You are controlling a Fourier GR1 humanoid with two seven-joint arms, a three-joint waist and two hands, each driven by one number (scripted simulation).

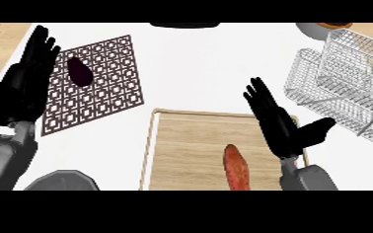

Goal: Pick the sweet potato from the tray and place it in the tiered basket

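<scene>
sweet potato (236, 168) on tray (182, 133) — likely stiff, tapered, rolls | grip mid-body | right hand (280, 126) fingers spread, empty | left hand (29, 79) resting, fingers straight

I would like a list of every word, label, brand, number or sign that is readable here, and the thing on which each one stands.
None: no readable text shows anywhere in the head view.
The sweet potato, the wooden tray and the wire tiered basket carry no lettering.
The brown mat bears only a repeating geometric pattern, no letters or numbers.
</scene>
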